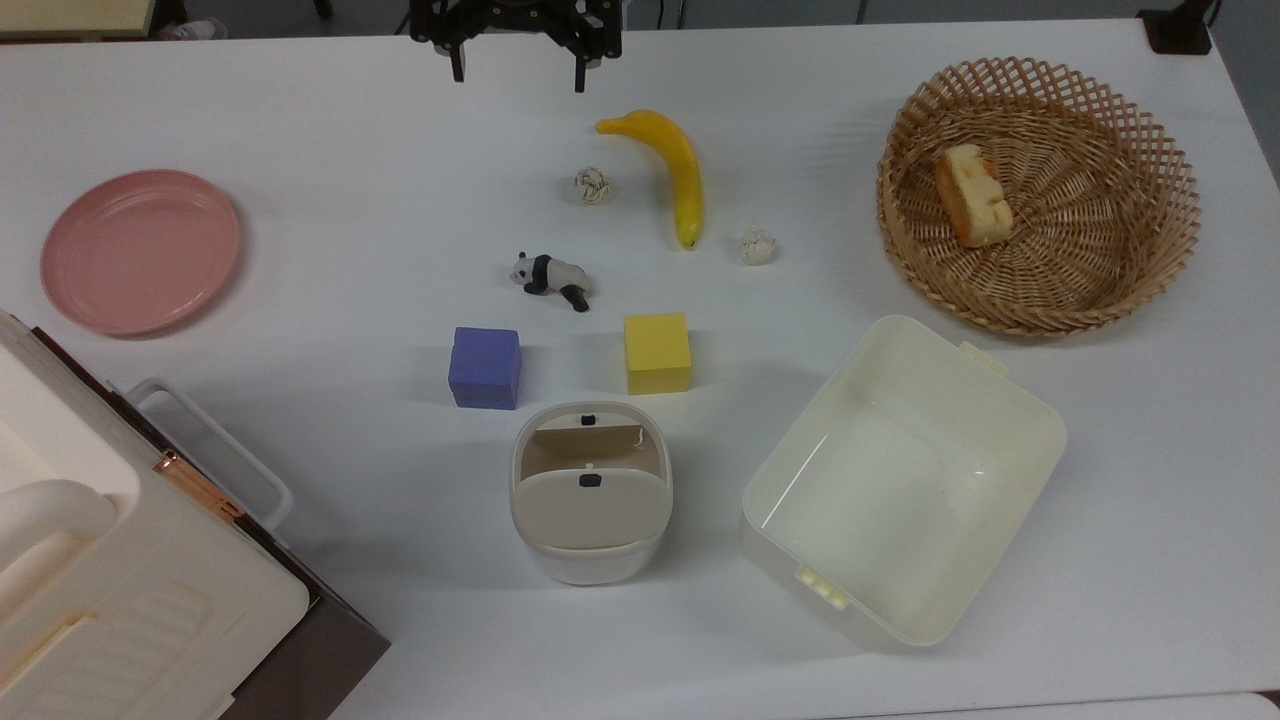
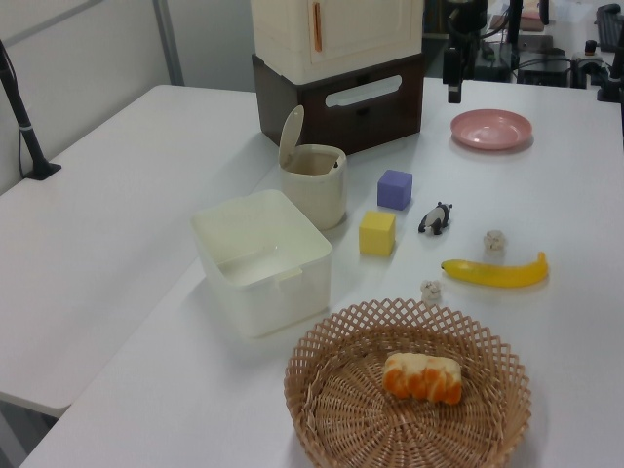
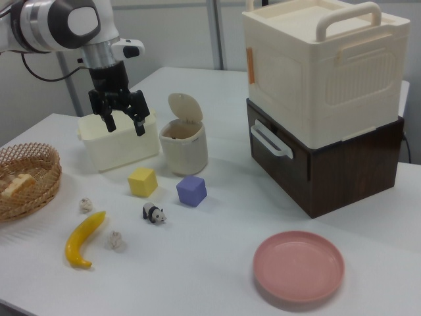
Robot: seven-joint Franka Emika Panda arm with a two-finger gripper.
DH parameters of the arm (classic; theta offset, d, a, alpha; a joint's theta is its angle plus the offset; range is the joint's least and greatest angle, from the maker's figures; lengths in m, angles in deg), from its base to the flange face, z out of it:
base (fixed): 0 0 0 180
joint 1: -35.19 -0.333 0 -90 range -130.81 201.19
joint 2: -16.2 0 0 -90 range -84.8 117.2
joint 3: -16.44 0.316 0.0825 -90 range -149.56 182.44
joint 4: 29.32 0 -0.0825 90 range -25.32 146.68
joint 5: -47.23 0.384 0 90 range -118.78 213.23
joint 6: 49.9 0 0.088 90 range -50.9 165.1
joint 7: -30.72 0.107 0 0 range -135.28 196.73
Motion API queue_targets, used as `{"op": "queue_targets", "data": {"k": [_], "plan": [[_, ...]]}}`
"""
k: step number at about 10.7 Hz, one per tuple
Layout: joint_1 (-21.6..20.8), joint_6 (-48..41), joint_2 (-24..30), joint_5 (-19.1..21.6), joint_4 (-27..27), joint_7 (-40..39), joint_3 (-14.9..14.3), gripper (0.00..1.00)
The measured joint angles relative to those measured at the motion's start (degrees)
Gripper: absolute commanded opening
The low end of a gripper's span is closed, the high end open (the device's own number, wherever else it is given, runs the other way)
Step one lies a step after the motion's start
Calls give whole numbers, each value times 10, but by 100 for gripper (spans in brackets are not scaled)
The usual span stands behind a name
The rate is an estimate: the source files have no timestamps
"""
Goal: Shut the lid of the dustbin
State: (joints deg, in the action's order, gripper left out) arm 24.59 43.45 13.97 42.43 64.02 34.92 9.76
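White surface (image 1: 300, 150) carries the dustbin (image 3: 183, 146), its lid (image 3: 183, 105) raised, in among the spread, empty hand (image 3: 122, 122) hovering far from it.

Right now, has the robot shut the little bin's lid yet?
Not yet. The lid stands upright, so the dustbin is wide open. The gripper hangs open in the air, holding nothing and touching nothing. The whole job is left: reaching the lid and pushing it down.
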Motion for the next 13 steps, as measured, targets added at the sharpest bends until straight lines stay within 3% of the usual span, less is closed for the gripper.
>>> {"op": "queue_targets", "data": {"k": [13], "plan": [[0, 0, 0, 0, -17, -1, 0, 100]]}}
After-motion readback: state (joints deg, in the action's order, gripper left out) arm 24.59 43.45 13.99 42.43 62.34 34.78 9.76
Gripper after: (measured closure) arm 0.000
